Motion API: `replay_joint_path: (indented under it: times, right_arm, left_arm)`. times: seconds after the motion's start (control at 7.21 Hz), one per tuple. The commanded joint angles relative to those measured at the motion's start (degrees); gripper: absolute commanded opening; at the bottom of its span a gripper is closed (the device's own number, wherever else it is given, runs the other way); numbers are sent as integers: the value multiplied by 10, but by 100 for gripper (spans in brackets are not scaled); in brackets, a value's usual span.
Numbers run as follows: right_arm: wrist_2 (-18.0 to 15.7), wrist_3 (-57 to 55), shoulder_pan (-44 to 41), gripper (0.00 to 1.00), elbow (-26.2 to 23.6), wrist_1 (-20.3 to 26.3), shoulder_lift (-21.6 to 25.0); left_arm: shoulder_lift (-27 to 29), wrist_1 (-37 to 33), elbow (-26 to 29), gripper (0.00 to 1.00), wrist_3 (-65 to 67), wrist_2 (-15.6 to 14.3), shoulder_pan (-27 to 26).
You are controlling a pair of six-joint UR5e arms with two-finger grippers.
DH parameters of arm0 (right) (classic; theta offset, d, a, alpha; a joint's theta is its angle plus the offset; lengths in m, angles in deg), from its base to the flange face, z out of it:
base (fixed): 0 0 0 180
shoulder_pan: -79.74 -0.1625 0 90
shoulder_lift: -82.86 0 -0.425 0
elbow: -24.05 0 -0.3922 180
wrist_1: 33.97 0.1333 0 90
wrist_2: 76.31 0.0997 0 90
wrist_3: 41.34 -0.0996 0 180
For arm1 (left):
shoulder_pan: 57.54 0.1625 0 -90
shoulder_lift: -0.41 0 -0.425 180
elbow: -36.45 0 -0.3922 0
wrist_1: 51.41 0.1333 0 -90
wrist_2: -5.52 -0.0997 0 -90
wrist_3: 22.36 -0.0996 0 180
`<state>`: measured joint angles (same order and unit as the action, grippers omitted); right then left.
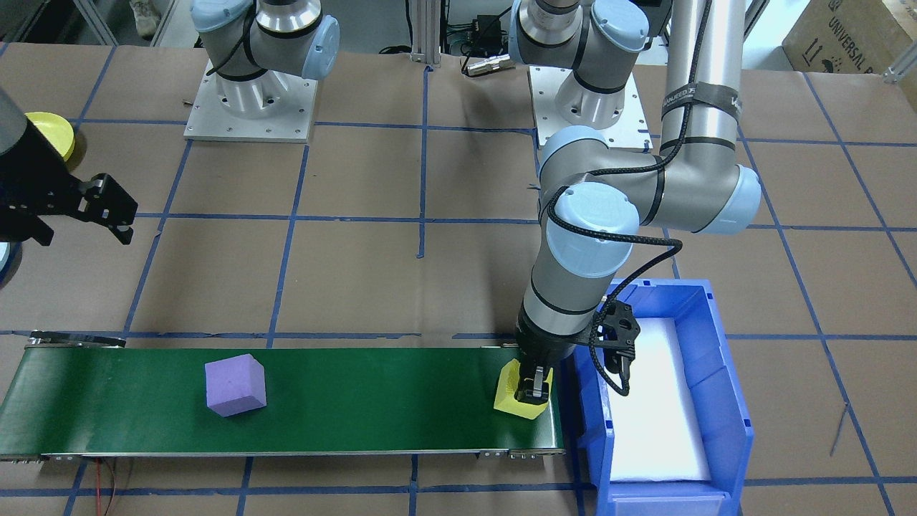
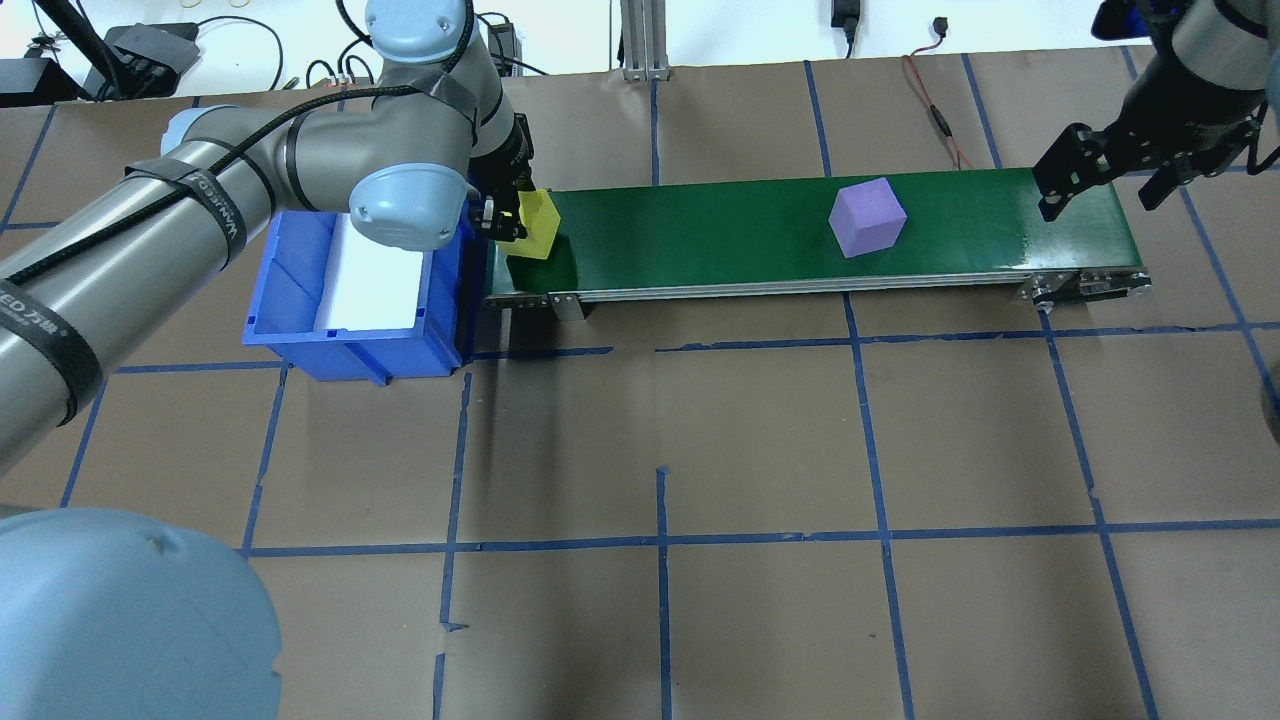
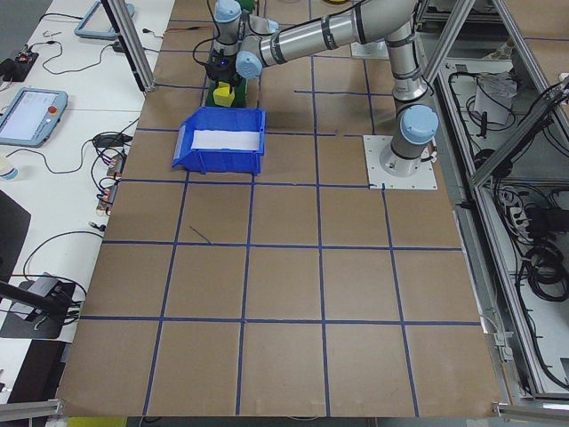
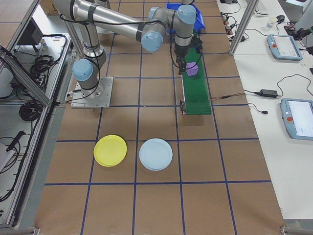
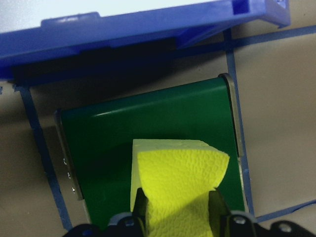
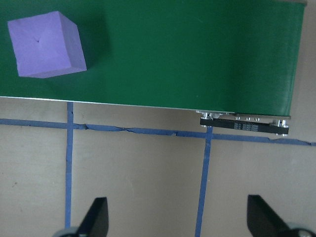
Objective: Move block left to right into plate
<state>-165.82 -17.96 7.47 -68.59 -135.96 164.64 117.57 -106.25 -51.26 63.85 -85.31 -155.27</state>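
A yellow foam block (image 2: 533,224) sits at the end of the green conveyor belt (image 2: 720,240) next to the blue bin. My left gripper (image 2: 505,215) is letting go of it; the left wrist view shows the block (image 5: 180,182) still between both fingers. I cannot tell whether it touches the belt. A purple block (image 2: 867,217) lies free further along the belt. My right gripper (image 2: 1100,195) hovers open beside the belt's other end, with the purple block (image 6: 47,44) off to one side. The yellow plate (image 4: 110,150) lies on the table, away from the belt.
A blue bin (image 2: 350,290) with a white liner stands against the belt's end by my left gripper. A light blue plate (image 4: 155,154) lies beside the yellow plate. Brown paper with blue tape lines covers the table.
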Motion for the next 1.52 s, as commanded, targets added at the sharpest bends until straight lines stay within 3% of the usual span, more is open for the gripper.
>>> replay_joint_path:
  times: [0.0,0.28,0.55,0.69,0.83,0.97,1.25,1.39]
  right_arm:
    - [37,32,14,100,34,-20,-64]
    - [36,48,13,100,35,-34,-79]
    - [37,66,14,100,34,-78,-119]
    - [38,64,14,100,33,-79,-119]
    - [49,66,14,100,30,-79,-124]
    - [84,73,14,100,30,-85,-145]
    - [87,127,14,100,38,-107,-167]
    - [88,132,14,100,41,-128,-177]
  left_arm:
    - [-8,2,12,100,-24,-8,0]
    - [-29,-11,19,100,-100,-8,5]
    - [-89,-109,4,100,-278,-30,18]
    - [-124,-151,4,100,-418,-47,51]
    - [-162,-208,3,100,-542,-45,94]
    - [-203,-257,-4,100,-639,-47,126]
    - [-262,-336,-23,100,-762,-50,152]
    - [-271,-338,-34,100,-805,-51,150]
